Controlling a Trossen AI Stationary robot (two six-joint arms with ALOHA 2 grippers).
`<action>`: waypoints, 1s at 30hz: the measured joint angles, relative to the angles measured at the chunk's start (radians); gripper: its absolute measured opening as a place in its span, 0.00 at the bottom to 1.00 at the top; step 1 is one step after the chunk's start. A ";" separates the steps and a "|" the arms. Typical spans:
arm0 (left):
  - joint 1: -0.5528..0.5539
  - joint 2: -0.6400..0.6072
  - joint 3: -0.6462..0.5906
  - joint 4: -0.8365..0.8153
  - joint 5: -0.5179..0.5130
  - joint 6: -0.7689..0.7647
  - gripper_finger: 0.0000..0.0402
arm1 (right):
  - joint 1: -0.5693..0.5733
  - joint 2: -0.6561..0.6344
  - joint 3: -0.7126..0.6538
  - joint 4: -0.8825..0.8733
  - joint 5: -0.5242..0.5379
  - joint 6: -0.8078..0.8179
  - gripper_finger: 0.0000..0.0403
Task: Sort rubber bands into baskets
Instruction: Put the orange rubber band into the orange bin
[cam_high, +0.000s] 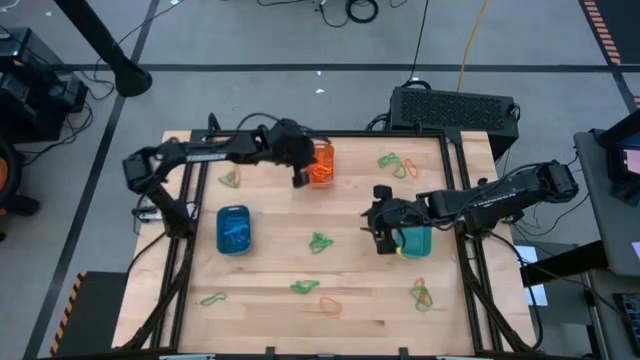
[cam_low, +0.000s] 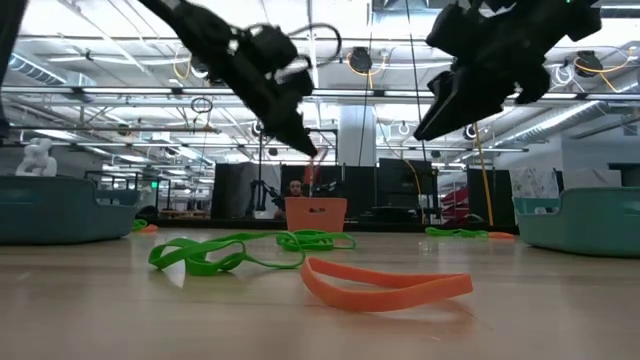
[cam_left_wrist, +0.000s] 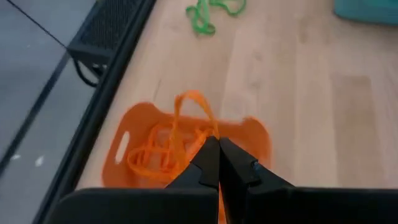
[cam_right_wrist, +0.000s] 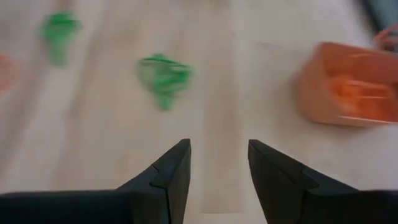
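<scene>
The orange basket (cam_high: 322, 165) stands near the table's far edge with several orange rubber bands in it. My left gripper (cam_high: 300, 180) hovers over it, shut on an orange rubber band (cam_left_wrist: 189, 106). The blue basket (cam_high: 234, 229) sits at the left and holds blue bands. At the right stands the teal basket (cam_high: 415, 240); my right gripper (cam_high: 383, 240) hangs open beside its left side with nothing between its fingers (cam_right_wrist: 217, 162). Green and orange rubber bands lie loose on the wood. My left gripper pinches the orange rubber band between its two shut fingertips (cam_left_wrist: 214, 149). The fingers slant down from the table's left. The band's loop (cam_left_wrist: 186, 102) reaches out past the fingertips and hangs slack (cam_low: 310, 172), clear of the table, above the orange basket (cam_left_wrist: 252, 134).
Loose green bands lie at mid-table (cam_high: 320, 241), near front (cam_high: 305, 287), front left (cam_high: 212, 298), far left (cam_high: 230, 179) and far right (cam_high: 397, 163). An orange band (cam_high: 330, 305) and a mixed clump (cam_high: 421, 293) lie near the front. A black box (cam_high: 455, 105) stands beyond the far edge.
</scene>
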 joint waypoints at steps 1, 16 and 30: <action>0.016 0.028 0.000 0.036 0.027 -0.005 0.00 | -0.004 0.000 0.000 0.001 0.040 -0.008 0.38; 0.076 0.193 0.000 0.104 0.060 -0.028 0.00 | -0.121 0.000 0.000 0.009 0.148 -0.041 0.38; 0.053 0.195 0.005 0.107 0.005 -0.028 0.27 | -0.128 0.000 0.000 0.010 0.145 -0.030 0.38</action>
